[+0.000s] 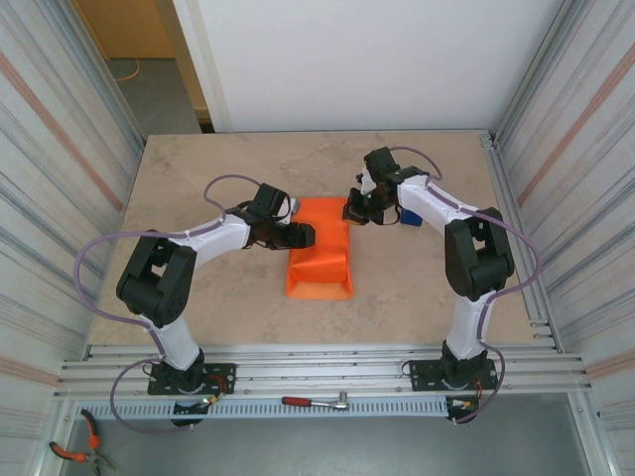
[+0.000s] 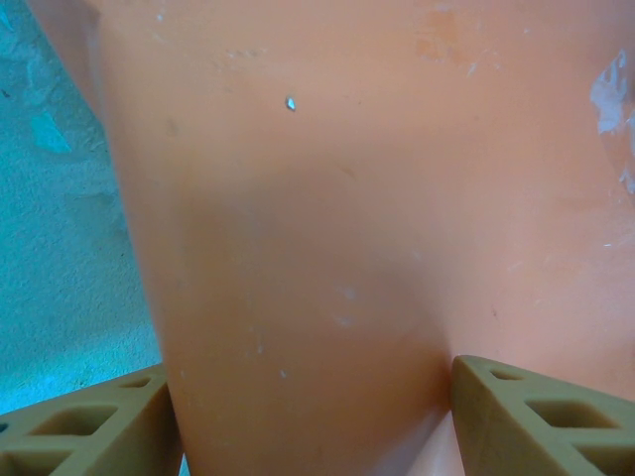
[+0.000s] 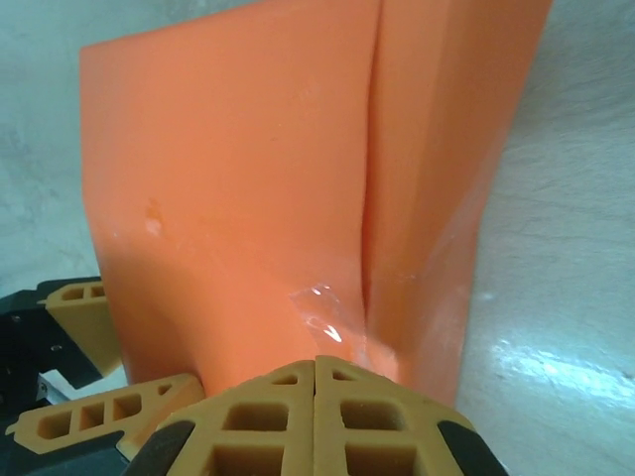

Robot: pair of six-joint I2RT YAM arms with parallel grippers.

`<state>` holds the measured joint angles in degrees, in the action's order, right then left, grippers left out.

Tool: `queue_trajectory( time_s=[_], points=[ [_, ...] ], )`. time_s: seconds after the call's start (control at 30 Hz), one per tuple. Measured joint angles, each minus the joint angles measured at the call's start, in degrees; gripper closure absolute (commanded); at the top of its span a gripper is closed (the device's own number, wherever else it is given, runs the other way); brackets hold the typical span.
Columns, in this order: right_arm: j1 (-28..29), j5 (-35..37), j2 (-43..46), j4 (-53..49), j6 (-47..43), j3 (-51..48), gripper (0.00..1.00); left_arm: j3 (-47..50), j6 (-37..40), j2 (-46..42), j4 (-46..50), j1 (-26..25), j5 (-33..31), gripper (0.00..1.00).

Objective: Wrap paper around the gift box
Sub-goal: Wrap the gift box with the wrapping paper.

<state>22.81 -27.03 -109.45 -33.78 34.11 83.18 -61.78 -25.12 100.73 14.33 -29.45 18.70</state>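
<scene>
Centrally, the paper lies on the counter, folded into a raised orange parcel whose long axis runs from the far side toward the arm bases. At the paper's left edge, about midway along it, are the left jaws. Their two fingers stand well apart, with the paper filling the gap and touching both inner faces; whether they clamp it cannot be told. At the paper's far right corner, the right jaws are pressed together tip to tip, with the paper just beyond the tips. A lengthwise overlap seam runs along the paper away from those tips. A small piece of clear tape sits beside it, close to them. A blue object rests near the paper's far right corner.
</scene>
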Motion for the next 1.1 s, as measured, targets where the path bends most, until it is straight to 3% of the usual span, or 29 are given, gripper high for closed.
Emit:
queue_trajectory(
  time_s=[0.47,1.1],
  points=[
    [-1.7,-4.7,2.2,8.5,2.0,-8.7,1.00,-0.1,0.0,0.0,0.2,-0.2,-0.4,0.33],
    [-3.2,-4.3,5.2,7.1,2.8,-11.5,1.00,-0.1,0.0,0.0,0.2,-0.2,-0.4,0.33]
  ],
)
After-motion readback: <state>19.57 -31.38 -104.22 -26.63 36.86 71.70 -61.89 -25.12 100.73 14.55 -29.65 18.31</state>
